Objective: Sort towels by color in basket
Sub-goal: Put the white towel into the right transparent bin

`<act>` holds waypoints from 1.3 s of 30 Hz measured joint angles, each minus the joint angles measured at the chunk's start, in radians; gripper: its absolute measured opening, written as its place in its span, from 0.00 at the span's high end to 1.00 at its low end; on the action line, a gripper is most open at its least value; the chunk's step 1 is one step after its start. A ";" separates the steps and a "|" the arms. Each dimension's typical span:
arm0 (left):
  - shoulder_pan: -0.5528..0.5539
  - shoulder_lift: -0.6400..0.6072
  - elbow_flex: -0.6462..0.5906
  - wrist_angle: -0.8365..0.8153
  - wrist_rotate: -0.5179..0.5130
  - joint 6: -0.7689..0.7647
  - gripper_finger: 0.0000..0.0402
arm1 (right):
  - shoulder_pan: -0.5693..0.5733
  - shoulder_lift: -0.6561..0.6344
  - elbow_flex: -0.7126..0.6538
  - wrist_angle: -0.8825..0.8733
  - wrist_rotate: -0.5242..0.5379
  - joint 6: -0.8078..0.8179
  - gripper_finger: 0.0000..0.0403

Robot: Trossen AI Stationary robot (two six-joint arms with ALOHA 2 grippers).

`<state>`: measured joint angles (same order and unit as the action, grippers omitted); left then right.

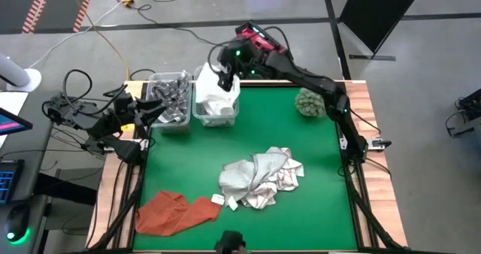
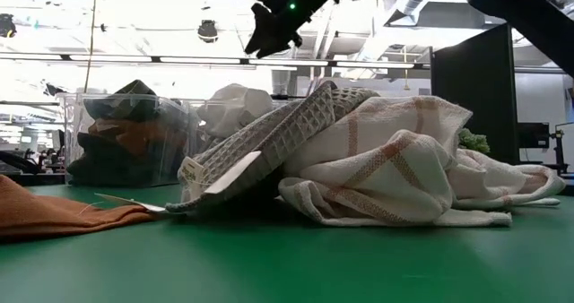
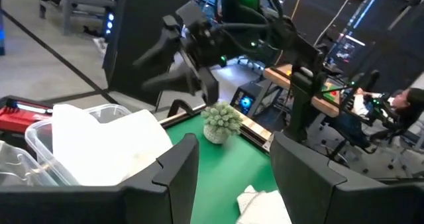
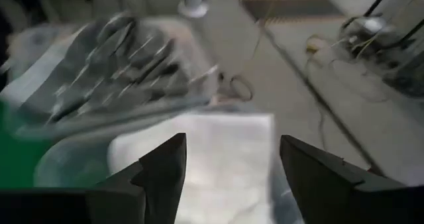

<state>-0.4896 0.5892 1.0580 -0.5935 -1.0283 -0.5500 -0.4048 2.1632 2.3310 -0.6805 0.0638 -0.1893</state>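
Note:
A white towel sticks up out of the right-hand clear bin at the table's far left. My right gripper hangs open just above it, touching nothing; it also shows in the low view. The left-hand bin holds dark grey towels. A heap of checked and light waffle towels lies mid-table. A rust-orange towel lies flat at the near left. My left gripper waits open at the table's left edge, beside the bins.
A green spiky ball sits at the table's far right. The two bins stand side by side at the far left. Bare green mat lies between the bins and the heap, and also at the near right.

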 joint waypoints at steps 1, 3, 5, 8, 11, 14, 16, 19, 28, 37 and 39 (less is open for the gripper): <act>0.000 0.000 0.000 0.000 0.000 -0.002 0.56 | -0.011 0.005 0.000 0.014 -0.008 -0.003 0.33; 0.000 0.000 0.000 0.000 0.000 -0.005 0.56 | -0.026 0.030 0.001 0.052 -0.025 -0.003 0.34; 0.000 0.001 0.000 0.000 0.000 -0.006 0.56 | -0.033 0.066 -0.002 0.054 -0.039 -0.002 0.35; 0.000 0.008 0.000 0.000 -0.002 -0.014 0.56 | -0.025 0.112 -0.005 0.090 -0.057 -0.004 0.37; 0.000 0.020 0.000 -0.004 -0.004 -0.026 0.56 | -0.005 0.156 0.000 0.129 -0.056 -0.065 0.41; 0.000 0.030 0.000 -0.007 -0.005 -0.031 0.56 | 0.026 0.224 0.000 0.116 0.013 -0.244 0.45; 0.000 0.034 0.000 -0.008 -0.004 -0.039 0.56 | 0.050 0.272 -0.003 0.059 0.044 -0.384 0.47; 0.000 0.035 0.000 -0.009 -0.003 -0.047 0.56 | 0.080 0.317 -0.003 0.021 0.076 -0.478 0.51; 0.000 0.032 0.000 -0.010 0.000 -0.054 0.56 | 0.095 0.333 0.019 0.003 0.079 -0.485 0.66; 0.000 0.032 0.000 -0.020 0.063 -0.050 0.56 | 0.062 0.189 0.018 0.040 0.122 -0.372 0.70; 0.000 0.032 0.000 -0.020 0.081 -0.050 0.56 | 0.051 0.157 0.018 0.012 0.121 -0.323 0.69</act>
<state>-0.4892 0.6212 1.0580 -0.6140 -0.9470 -0.5997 -0.3540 2.3199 2.3486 -0.6682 0.1852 -0.5126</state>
